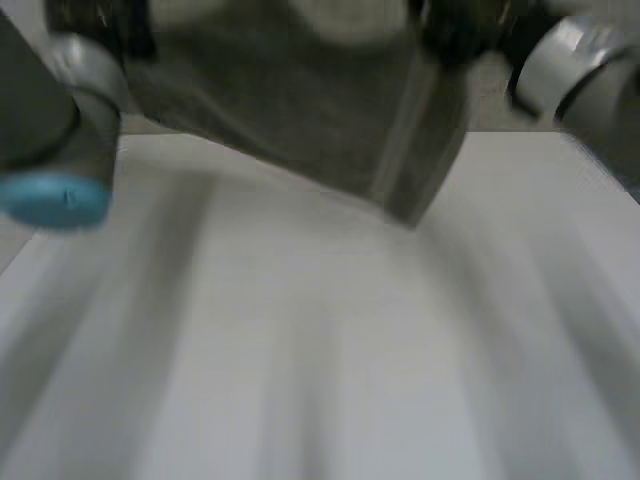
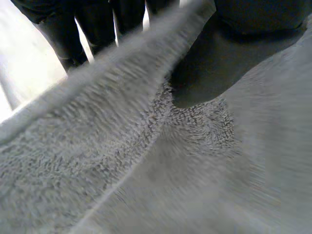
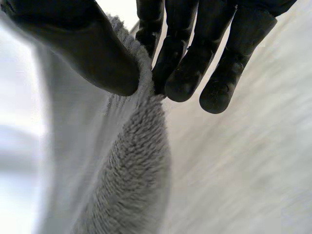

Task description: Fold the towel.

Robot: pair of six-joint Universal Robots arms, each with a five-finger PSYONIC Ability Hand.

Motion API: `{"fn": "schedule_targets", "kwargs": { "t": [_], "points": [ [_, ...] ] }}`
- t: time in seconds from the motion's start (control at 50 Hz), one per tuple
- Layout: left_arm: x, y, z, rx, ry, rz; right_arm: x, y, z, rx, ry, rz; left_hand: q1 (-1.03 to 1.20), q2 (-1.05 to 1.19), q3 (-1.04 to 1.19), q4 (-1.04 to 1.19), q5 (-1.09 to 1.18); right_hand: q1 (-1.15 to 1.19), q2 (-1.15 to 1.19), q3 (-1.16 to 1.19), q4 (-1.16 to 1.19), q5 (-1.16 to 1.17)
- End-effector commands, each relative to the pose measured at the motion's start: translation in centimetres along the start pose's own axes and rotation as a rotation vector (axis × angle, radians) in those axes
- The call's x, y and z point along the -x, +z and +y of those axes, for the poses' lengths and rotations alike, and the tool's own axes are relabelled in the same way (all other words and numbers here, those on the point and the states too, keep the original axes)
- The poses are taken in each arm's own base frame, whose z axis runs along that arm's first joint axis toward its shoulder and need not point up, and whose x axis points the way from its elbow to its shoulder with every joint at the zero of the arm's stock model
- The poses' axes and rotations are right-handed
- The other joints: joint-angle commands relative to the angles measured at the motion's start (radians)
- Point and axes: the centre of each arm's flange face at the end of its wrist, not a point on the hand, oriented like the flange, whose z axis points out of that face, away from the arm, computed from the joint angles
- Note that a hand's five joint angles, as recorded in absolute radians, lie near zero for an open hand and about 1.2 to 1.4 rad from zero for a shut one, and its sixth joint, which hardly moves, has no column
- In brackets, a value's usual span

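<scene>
**Left hand**: the thumb presses flat on the towel. The fingers lie behind the towel's hemmed edge, so the cloth is pinched between thumb and fingers at that edge.

**Right hand**: the thumb and fingertips are closed together on a bunched edge of the towel. The cloth falls from this pinch in a thick fold.

**Towel, head view:** the grey cloth is held raised between the left arm and the right arm, over the far edge of the table. Its lower edge slopes downward toward the right arm's side and ends in a corner, the lowest part of the cloth, above the far right part of the table. Whether that corner touches the surface cannot be told. A lighter hem band runs down the cloth just beside this corner.

**Open room:** the white surface lies open from the towel's lower edge to the table's near edge. It is equally open across to both side edges, below the two arms.
</scene>
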Motion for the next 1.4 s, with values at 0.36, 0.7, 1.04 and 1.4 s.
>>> {"fn": "schedule_targets", "kwargs": {
  "t": [0.36, 0.7, 1.04, 1.4],
  "points": [
    [-1.8, -11.2, 15.1, 0.331, 0.187, 0.166, 6.7, -10.2, 10.5, 0.472, -0.025, -0.214, -0.503, -0.538, -0.523, -0.546, -0.531, 0.066, 0.061, 0.059, 0.055, 0.054],
    [-2.1, -11.7, 19.8, 0.437, 0.214, 0.108, 3.7, -12.0, 12.1, 0.502, 0.019, -0.077, -0.812, -0.846, -0.831, -0.855, -0.839, 0.066, 0.061, 0.059, 0.055, 0.054],
    [-2.5, -11.8, 19.3, 0.44, 0.115, 0.101, 0.3, -13.1, 12.7, 0.507, 0.095, 0.071, -0.774, -0.808, -0.793, -0.817, -0.801, 0.066, 0.061, 0.059, 0.055, 0.054],
    [-2.6, -15.2, 19.4, 0.644, 0.092, 0.161, -0.8, -12.6, 12.6, 0.477, 0.062, 0.117, -0.627, -0.662, -0.646, -0.67, -0.654, 0.066, 0.061, 0.059, 0.055, 0.054]
  ]
}}
